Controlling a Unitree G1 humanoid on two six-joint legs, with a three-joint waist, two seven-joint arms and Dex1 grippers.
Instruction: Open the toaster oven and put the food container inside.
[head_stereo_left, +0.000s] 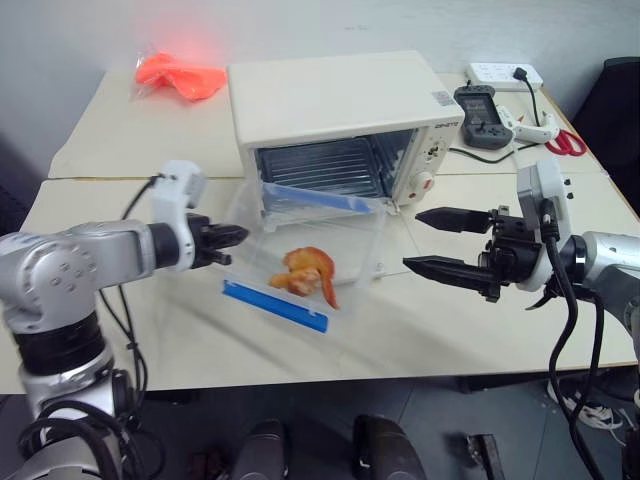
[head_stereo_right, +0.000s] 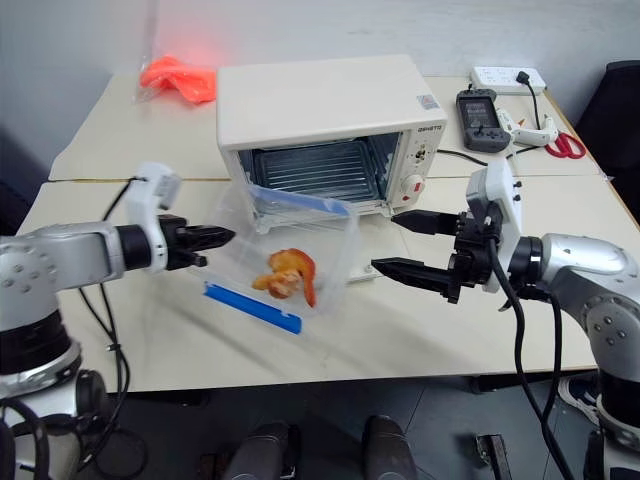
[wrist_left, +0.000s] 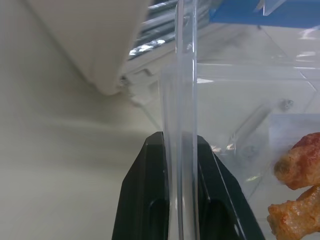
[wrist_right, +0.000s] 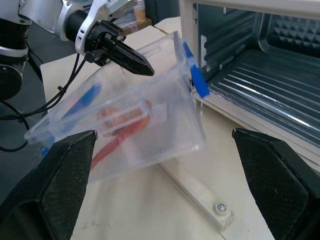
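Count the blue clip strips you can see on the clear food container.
2: one blue strip along the food container's near edge, another along its far edge by the toaster oven opening. Others may be hidden.

One oven (head_stereo_left: 335, 110) stands on the table (head_stereo_left: 90, 140), with one container (head_stereo_left: 310, 255), one orange bag (head_stereo_left: 180, 77) at the far left corner, one power strip (head_stereo_left: 503, 73), one controller (head_stereo_left: 483, 115), one pair of scissors (head_stereo_left: 567, 143) (red-handled), and two grippers (head_stereo_left: 232, 238) (head_stereo_left: 425, 243).
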